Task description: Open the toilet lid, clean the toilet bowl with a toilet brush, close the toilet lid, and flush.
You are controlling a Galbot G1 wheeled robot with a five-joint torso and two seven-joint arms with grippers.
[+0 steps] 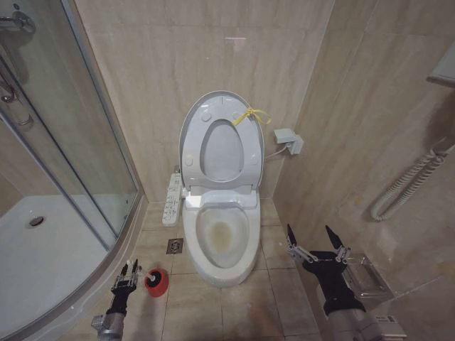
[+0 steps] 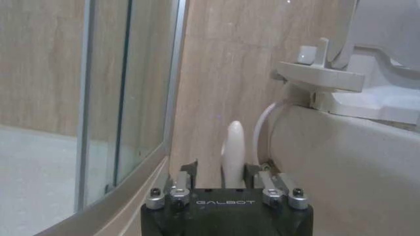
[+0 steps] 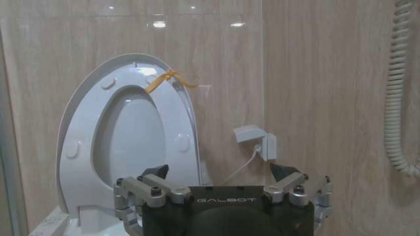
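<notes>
Low on the beige tiled floor, the left gripper [image 1: 126, 273] is opening around the white handle of the toilet brush [image 2: 233, 152] beside its red holder [image 1: 156, 281], the right gripper [image 1: 318, 244] hangs spread and empty, and between them the toilet bowl [image 1: 222, 238] stands with the toilet lid [image 1: 220, 138] raised against the tiled wall, the glass shower enclosure [image 1: 67, 163] to the left.

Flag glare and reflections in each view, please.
Head view: soft light patch on the wall tile above the toilet lid; the shower glass mirrors the tiles. Right wrist view: bright lamp spots on the glossy tile above the lid. Left wrist view: no glare on the toilet brush handle in the left gripper.
</notes>
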